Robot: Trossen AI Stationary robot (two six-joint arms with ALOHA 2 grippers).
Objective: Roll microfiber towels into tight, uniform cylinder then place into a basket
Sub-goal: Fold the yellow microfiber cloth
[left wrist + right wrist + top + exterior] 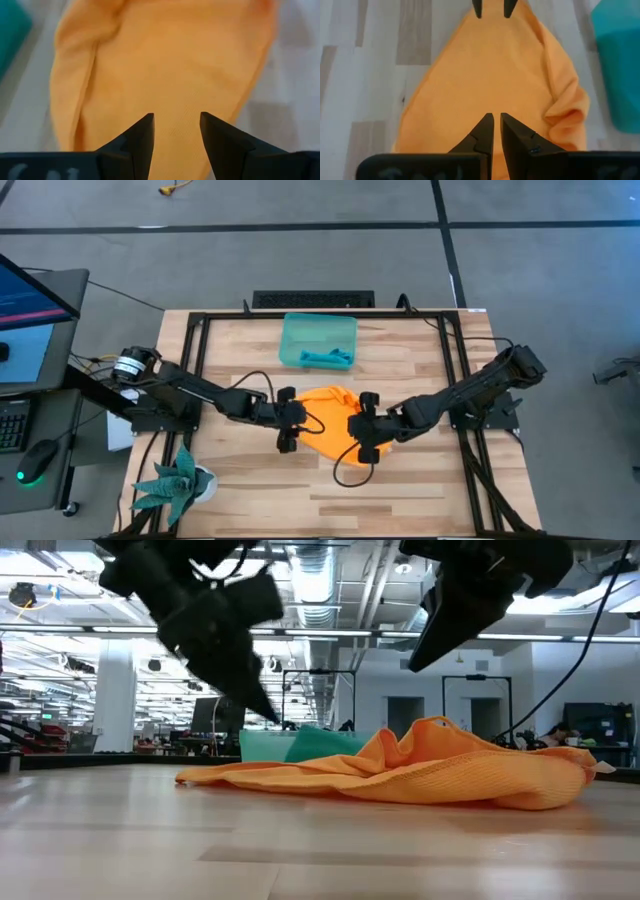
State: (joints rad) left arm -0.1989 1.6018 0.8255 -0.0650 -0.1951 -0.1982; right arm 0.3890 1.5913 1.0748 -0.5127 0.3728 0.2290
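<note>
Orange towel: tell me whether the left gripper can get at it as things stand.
Probably yes. The left gripper hangs open right over the orange towel, and nothing lies between them; the right gripper is at the towel's opposite side.
</note>
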